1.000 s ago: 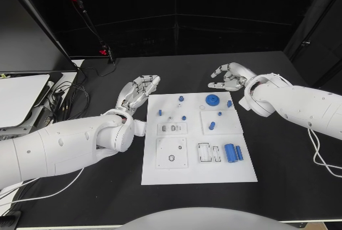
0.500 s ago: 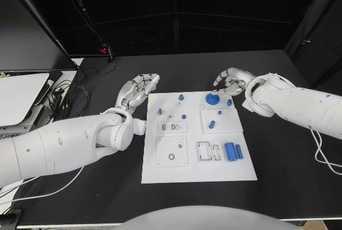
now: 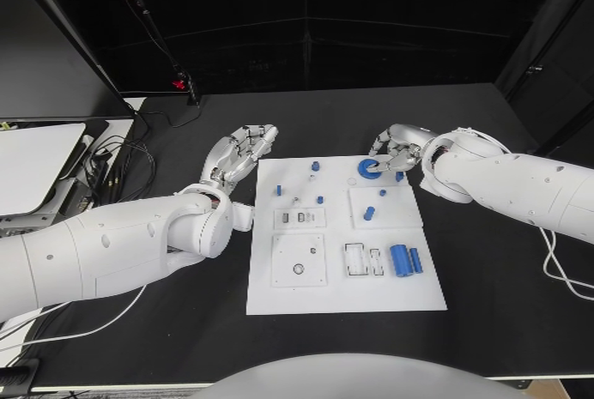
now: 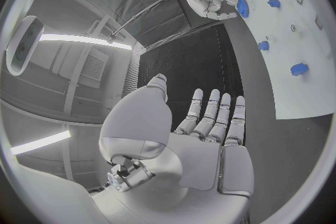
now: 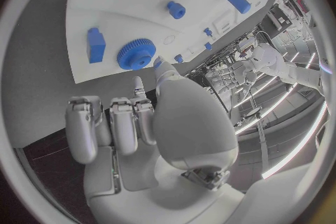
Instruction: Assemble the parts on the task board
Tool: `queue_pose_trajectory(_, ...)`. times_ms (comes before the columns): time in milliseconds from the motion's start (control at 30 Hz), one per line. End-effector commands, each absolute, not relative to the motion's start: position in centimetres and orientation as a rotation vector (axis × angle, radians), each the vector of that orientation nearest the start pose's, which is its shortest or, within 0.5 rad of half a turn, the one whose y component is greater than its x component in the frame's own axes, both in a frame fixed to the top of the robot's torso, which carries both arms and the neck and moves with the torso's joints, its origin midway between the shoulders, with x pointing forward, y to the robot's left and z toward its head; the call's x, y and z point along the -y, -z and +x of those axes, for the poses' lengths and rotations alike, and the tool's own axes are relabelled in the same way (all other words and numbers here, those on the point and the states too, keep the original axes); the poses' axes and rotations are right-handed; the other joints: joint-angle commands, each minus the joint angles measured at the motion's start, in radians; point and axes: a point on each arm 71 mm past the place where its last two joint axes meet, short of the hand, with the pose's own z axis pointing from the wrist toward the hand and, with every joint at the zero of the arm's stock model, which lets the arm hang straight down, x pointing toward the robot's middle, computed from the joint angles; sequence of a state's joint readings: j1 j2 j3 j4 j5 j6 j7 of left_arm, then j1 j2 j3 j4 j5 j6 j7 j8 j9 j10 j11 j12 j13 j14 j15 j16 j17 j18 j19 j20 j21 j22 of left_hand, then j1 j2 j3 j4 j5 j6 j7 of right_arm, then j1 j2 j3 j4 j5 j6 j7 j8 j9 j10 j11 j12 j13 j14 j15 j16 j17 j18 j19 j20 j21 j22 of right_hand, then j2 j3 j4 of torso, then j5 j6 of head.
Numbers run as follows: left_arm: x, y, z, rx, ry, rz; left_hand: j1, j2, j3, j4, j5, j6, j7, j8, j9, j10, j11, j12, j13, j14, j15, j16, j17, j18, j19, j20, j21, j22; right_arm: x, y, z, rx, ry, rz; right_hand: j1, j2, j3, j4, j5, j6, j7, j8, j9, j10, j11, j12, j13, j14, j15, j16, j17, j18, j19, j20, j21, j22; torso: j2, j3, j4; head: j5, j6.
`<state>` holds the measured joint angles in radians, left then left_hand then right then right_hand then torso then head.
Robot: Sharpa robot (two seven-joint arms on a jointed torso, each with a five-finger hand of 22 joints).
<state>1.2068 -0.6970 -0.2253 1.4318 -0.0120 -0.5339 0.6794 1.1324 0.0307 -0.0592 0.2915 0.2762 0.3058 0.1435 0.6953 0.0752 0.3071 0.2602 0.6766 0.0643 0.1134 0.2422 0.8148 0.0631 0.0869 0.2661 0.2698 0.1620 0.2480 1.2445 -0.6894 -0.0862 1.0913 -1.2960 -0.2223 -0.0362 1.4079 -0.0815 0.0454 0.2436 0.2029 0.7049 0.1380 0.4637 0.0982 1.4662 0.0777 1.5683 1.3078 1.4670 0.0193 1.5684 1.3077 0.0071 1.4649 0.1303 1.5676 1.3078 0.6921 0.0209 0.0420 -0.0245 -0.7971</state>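
- R hand [image 3: 398, 148]: fingers curled, tips right at the blue gear [image 3: 369, 169]; can't tell if it's gripped or just touched.
- Gear sits at far right corner of the task board [image 3: 347, 296], small blue block [image 5: 96, 45] just beside it.
- L hand [image 3: 239, 155]: fingers straight, apart, holds nothing, over table [image 3: 495, 270] just off board's far left edge.
- Advice: pinch gear by its rim on opp. sides, lift straight up, keep level, don't nudge the block.
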Motion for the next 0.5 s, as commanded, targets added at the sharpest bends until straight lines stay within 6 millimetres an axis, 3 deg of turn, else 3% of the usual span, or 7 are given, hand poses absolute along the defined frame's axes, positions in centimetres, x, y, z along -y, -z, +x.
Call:
queue_pose_trajectory(33, -17.61, 20.17, 47.5, -1.013, 1.6, -0.692, 0.007, 0.007, -0.008, 0.0, 0.007, 0.008, 0.152, 0.003, -0.001, 0.006, 0.002, 0.004, 0.0, 0.0, 0.007, 0.007, 0.002, 0.011, 0.0, 0.007, 0.004, 0.002, 25.44, 20.77, 55.87, -1.803, -0.444, -0.01, 0.001, -0.01, 0.008, -0.001, -0.005, -0.003, -0.007, -0.008, -0.004, 0.105, -0.012, 0.003, 0.263, 0.104, -0.011, 0.002, 0.263, -0.007, 0.106, -0.008, 0.003, 0.263, 0.0, 0.0006, 0.0007, -0.001, -0.003)
queue_pose_trajectory(500, -17.63, 20.19, 47.53, -1.016, 1.603, -0.695, 0.007, 0.008, -0.008, 0.0, 0.008, 0.007, 0.152, 0.003, -0.002, 0.006, 0.002, 0.003, 0.0, 0.0, 0.008, 0.007, 0.002, 0.011, -0.001, 0.007, 0.004, 0.001, 25.41, 21.1, 55.98, -1.812, -0.387, 0.01, 0.014, -0.002, 0.033, -0.011, -0.001, 0.01, 0.004, -0.032, -0.016, 0.105, -0.002, 0.003, 0.263, 0.104, -0.007, 0.002, 0.263, -0.007, 0.106, -0.008, 0.003, 0.263, -0.001, 0.0001, -0.0018, 0.002, -0.008)
